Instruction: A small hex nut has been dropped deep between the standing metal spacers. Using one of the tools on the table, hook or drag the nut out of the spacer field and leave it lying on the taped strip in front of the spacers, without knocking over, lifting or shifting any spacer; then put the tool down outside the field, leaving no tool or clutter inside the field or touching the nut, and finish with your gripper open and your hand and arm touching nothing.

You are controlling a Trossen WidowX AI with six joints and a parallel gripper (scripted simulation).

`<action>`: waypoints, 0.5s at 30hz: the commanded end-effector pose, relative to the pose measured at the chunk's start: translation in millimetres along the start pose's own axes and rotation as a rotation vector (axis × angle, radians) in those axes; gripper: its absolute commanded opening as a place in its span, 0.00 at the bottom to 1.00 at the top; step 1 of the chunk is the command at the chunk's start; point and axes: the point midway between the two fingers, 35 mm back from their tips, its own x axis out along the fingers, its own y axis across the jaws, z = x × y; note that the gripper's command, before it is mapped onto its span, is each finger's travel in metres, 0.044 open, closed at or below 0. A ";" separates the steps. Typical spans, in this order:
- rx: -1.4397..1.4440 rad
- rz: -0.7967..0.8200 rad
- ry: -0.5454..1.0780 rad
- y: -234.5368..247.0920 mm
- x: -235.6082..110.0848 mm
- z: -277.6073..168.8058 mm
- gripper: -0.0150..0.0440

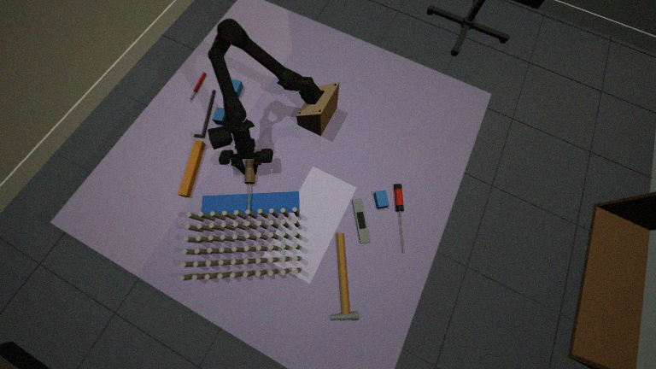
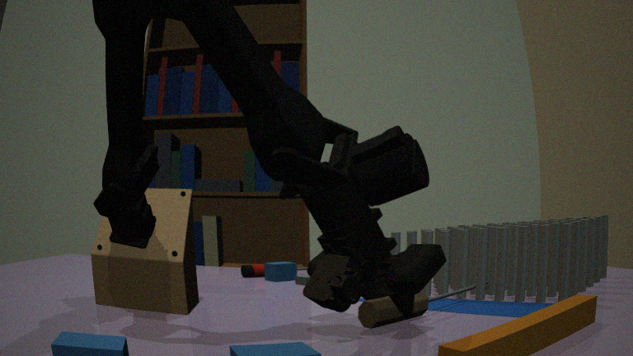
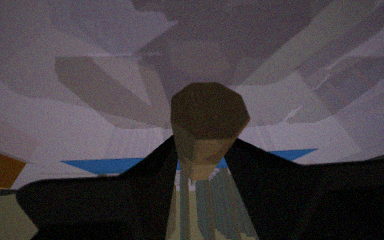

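Observation:
My gripper [image 1: 249, 169] [image 2: 409, 306] [image 3: 199, 138] is shut on the wooden handle of a thin-shafted tool [image 1: 249, 177] [image 2: 375, 312] [image 3: 210, 112], held low in front of the blue taped strip [image 1: 217, 203] [image 2: 494, 307] [image 3: 102, 165]. The tool's metal shaft [image 1: 249, 195] [image 2: 450, 293] crosses above the strip towards the spacers. Its far end is among the front spacers and hard to make out. The metal spacers [image 1: 221, 249] [image 2: 541, 263] [image 3: 215, 212] stand upright in several rows. I cannot make out the hex nut in any view.
An orange bar [image 1: 191, 169] [image 2: 522, 326] lies left of the strip, near a black L-shaped rod [image 1: 208, 114] and a small red tool [image 1: 199, 82]. A white sheet [image 1: 329, 196], a grey level-like bar [image 1: 360, 220], a red screwdriver [image 1: 398, 197] and a hammer [image 1: 342, 272] lie right.

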 end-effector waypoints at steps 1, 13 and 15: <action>-0.005 -0.007 0.004 -2.7 -1.9 2.0 0.25; -0.006 -0.007 0.004 -2.7 -6.2 8.5 0.25; -0.006 -0.007 0.004 -2.7 -6.9 9.6 0.25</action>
